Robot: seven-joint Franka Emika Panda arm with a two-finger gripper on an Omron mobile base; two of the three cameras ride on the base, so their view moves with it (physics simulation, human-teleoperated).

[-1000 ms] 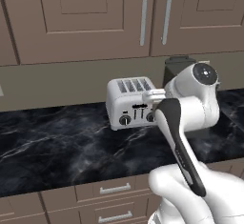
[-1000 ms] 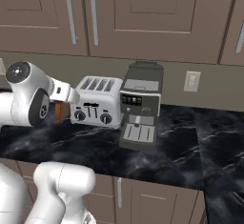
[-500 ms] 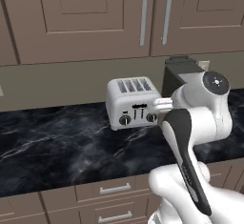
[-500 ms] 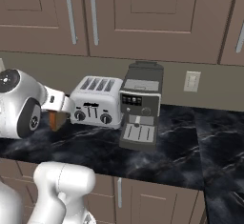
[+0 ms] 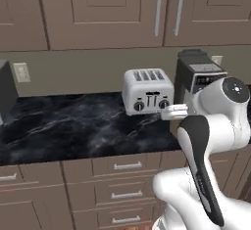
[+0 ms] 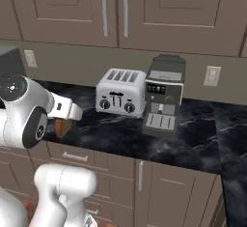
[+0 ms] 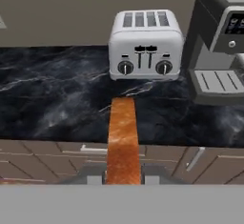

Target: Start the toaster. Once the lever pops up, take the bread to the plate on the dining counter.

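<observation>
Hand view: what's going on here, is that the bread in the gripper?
Yes. The gripper is shut on the bread, seen edge-on with its orange-brown crust toward the camera, held out above the front edge of the black marble counter. The toaster stands further back, beside the coffee machine. The slice is out of the toaster and in hand.

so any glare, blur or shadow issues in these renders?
Hand view: soft and slightly blurred, and the bread is seen edge-on as an orange-brown strip, so its face is unreadable. Left base view: flat, even light, only a faint shadow under the toaster; the white arm hides part of the counter. Right base view: no glare on the dark marble, coffee machine panel legible but tiny.
</observation>
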